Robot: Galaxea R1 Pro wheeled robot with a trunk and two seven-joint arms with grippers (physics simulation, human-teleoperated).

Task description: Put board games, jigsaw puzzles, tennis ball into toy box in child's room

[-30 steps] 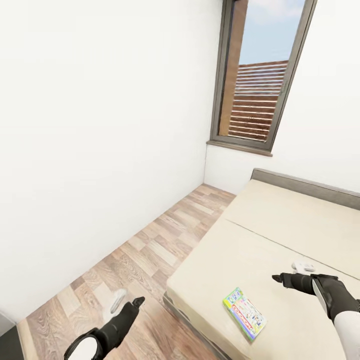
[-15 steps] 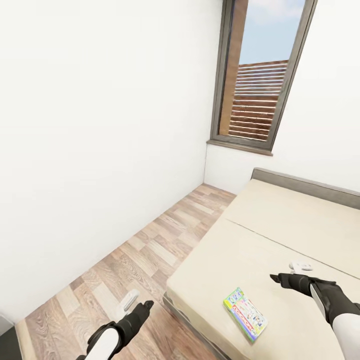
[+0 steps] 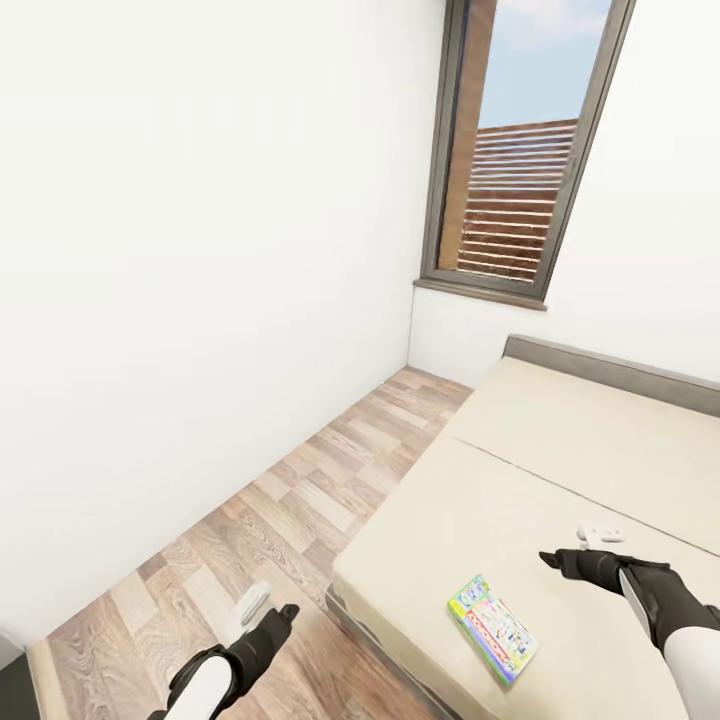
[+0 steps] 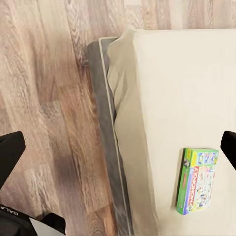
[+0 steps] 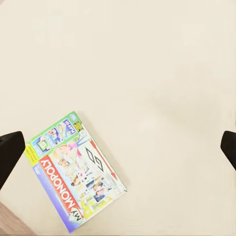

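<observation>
A white-walled room with a wood plank floor (image 3: pixel 300 510) and a tall dark-framed window (image 3: pixel 520 150) holds a low bed with a beige mattress (image 3: pixel 560 470) on a dark grey frame. On the mattress, near its corner closest to the robot, lies one flat rectangular board game box (image 3: pixel 491 628) with green and yellow print, a blue-purple side and red lettering; it lies flat and nothing touches it. The right gripper (image 3: pixel 580 550) hangs above the mattress, near the box but apart from it, with its fingers spread wide and empty. The left gripper (image 3: pixel 268 610) is over the floor beside the bed frame, also opened wide and holding nothing.
</observation>
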